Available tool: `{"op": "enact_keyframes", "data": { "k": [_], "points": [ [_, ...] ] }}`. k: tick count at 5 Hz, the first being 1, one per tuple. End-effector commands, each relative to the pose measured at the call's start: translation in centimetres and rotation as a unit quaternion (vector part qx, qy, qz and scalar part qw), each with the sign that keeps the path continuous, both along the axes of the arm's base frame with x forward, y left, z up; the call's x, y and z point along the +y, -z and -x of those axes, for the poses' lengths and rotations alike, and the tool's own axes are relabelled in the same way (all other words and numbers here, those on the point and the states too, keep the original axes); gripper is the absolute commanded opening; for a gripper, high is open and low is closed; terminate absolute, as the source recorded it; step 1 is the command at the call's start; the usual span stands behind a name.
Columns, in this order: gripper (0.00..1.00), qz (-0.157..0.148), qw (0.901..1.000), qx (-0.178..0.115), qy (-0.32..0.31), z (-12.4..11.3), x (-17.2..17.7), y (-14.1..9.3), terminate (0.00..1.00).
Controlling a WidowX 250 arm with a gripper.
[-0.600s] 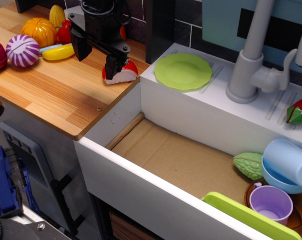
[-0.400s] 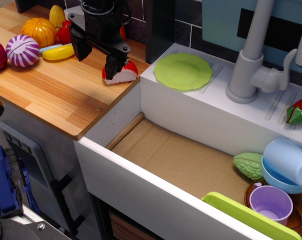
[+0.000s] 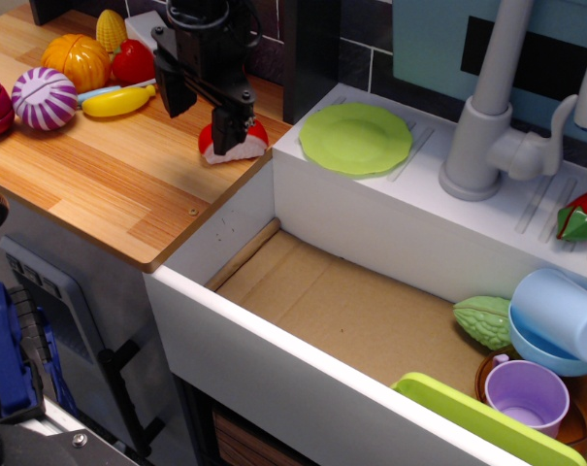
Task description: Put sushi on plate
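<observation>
The sushi (image 3: 237, 146), a white base with a red top, lies on the wooden counter (image 3: 109, 184) near its right edge. My black gripper (image 3: 202, 107) hangs over it from above, jaws apart. One fingertip (image 3: 229, 123) stands right at the sushi's top and partly hides it. The other fingertip (image 3: 174, 94) is to the sushi's left. Nothing is held. The lime-green round plate (image 3: 355, 138) lies on the white sink ledge, to the right of the sushi and apart from it.
Toy fruit and vegetables (image 3: 75, 73) lie at the counter's far left. The sink basin (image 3: 351, 311) holds a green gourd (image 3: 482, 322), a blue bowl (image 3: 557, 320), a purple cup (image 3: 531, 393) and a lime-green tray (image 3: 477, 422). A grey faucet (image 3: 487, 107) stands right of the plate.
The gripper has shifted a little to the right and turned, uncovering the red toy behind it. The sushi stays on the counter.
</observation>
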State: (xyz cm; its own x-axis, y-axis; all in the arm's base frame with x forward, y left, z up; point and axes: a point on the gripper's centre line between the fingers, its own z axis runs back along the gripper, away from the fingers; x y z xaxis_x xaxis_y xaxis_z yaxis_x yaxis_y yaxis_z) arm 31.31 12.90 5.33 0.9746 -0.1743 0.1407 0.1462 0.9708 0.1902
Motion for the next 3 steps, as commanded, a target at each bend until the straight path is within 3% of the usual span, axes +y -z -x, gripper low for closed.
{"op": "enact_keyframes", "data": {
  "k": [1, 3],
  "points": [
    [1.00, -0.020, 0.9978, -0.049, 0.038, -1.4, 0.8, -0.3, 0.00],
    [1.00, 0.016, 0.9928, -0.079, 0.088, -2.8, 1.7, 1.0, 0.00]
  ]
}}
